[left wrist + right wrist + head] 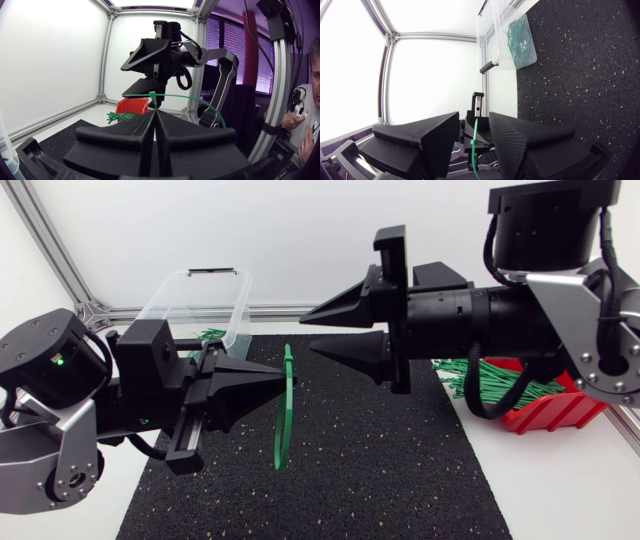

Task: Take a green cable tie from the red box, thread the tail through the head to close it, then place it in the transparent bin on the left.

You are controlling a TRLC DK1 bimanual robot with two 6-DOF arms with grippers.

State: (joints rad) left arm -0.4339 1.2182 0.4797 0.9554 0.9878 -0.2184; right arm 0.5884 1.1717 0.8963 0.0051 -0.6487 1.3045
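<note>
My left gripper (283, 385) is shut on a green cable tie (284, 415) bent into a loop, held upright above the black mat (380, 470). In the left wrist view the tie's head (151, 98) stands just above the closed fingertips and its band arcs off to one side. My right gripper (306, 334) hangs open just right of the loop's top. From the right wrist view the tie (475, 134) runs through the gap of the right gripper (475, 131), touching neither finger. The transparent bin (232, 308) is at the back left, the red box (560, 412) at the right.
Loose green ties (480, 380) spill from the red box onto the table beside the mat. The bin holds several closed green ties (519, 40). The frame's aluminium posts run along the back edge (270, 311).
</note>
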